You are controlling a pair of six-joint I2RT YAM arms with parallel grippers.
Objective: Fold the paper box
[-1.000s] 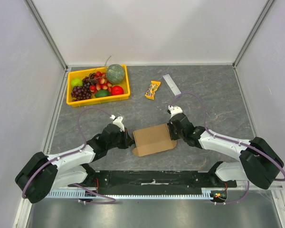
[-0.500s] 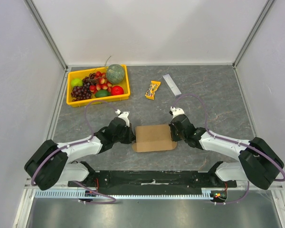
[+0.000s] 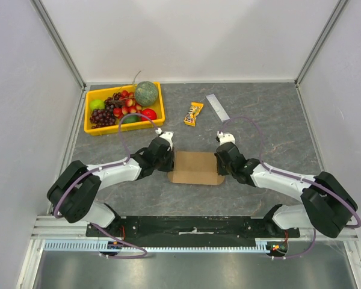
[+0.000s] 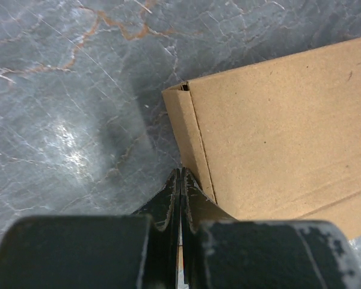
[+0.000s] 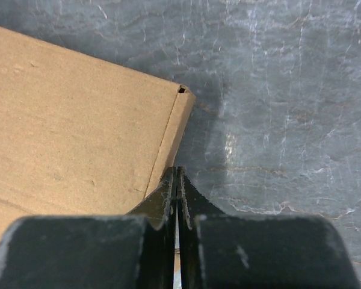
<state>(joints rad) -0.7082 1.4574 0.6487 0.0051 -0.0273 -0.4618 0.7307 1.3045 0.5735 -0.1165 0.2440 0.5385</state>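
The paper box lies flat on the grey table between my two arms: plain brown cardboard, folded shut, with a rounded tab along its near edge. My left gripper is shut, its tips against the box's left side. In the left wrist view the box fills the right half and the left gripper meets its narrow side wall. My right gripper is shut too, its tips at the box's right side. The right wrist view shows the box on the left and the right gripper touching its edge.
A yellow tray of fruit stands at the back left. A small orange snack packet and a grey bar lie behind the box. White walls close the table on three sides.
The box has slid away from the near edge and turned square. The left gripper moved with it and the right one hardly moved, both staying at its sides; the left arm stretched further forward.
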